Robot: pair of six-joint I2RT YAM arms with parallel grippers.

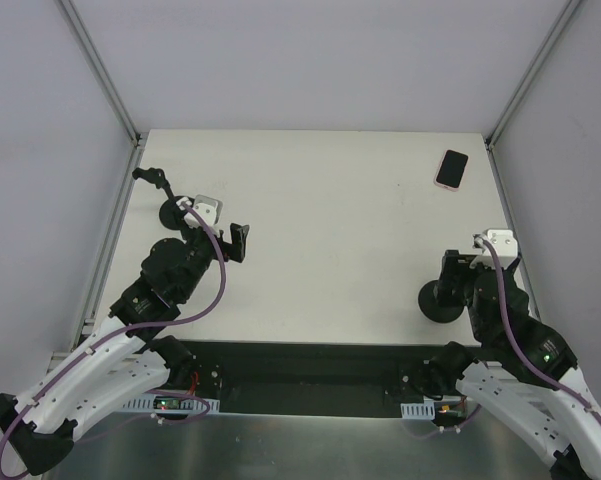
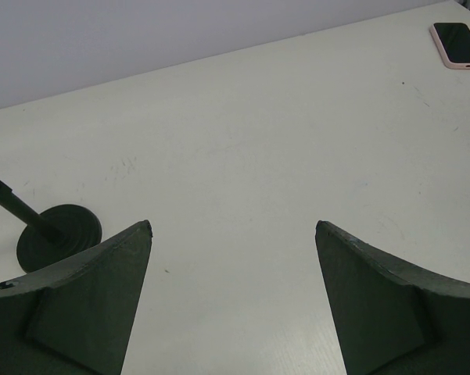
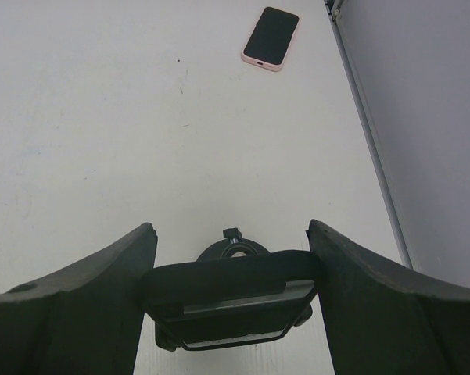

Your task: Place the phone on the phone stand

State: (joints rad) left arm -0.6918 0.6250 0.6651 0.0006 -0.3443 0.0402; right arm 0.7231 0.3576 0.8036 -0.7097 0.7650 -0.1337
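Note:
The phone (image 1: 452, 168), black-screened in a pink case, lies flat at the table's far right; it also shows in the right wrist view (image 3: 270, 37) and the left wrist view (image 2: 457, 43). A black phone stand (image 1: 440, 303) stands at the near right on a round base. My right gripper (image 1: 460, 270) is shut on its cradle (image 3: 231, 293), which spans the gap and touches both fingers (image 3: 231, 226). My left gripper (image 1: 238, 241) is open and empty over bare table (image 2: 233, 225), far from the phone.
A second black stand with a round base (image 1: 172, 212) and a thin stem (image 1: 150, 178) stands at the far left, beside the left arm; its base shows in the left wrist view (image 2: 59, 234). Metal frame rails (image 1: 505, 215) border the white table.

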